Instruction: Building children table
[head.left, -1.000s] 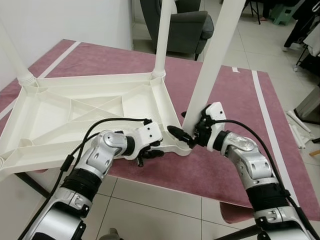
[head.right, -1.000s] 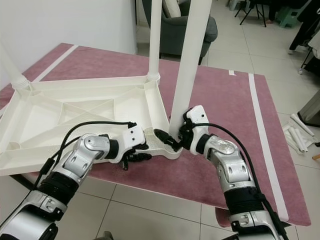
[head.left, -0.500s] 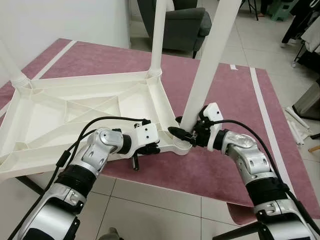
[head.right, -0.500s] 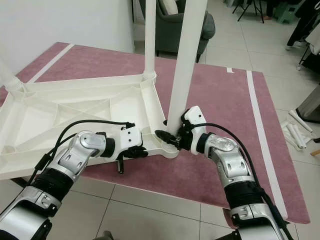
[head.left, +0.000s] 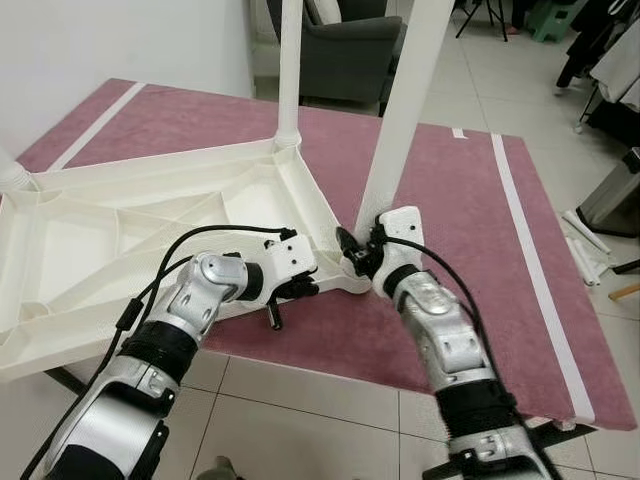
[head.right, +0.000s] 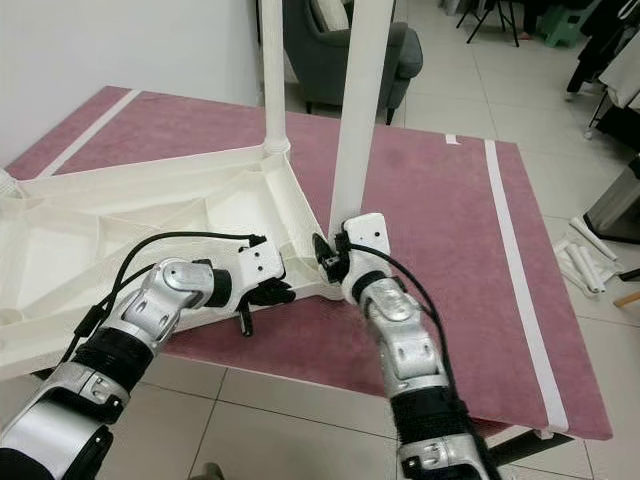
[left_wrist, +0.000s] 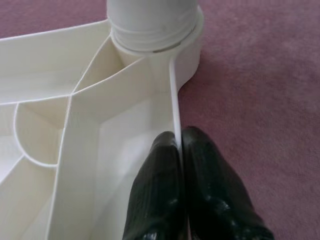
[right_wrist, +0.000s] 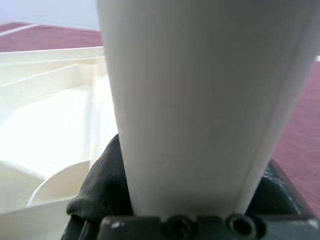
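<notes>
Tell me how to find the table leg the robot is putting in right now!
Find the big pink-covered table with the white upside-down tabletop on it. At its corner nearest the robot, a tall white leg stands in the socket. Unlike the far leg, it is gripped at its base by the right pincer, while the left pincer pinches the tabletop's rim.

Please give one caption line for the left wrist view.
Left gripper pinching the rim of the upturned white tabletop beside a screwed-in leg.
</notes>
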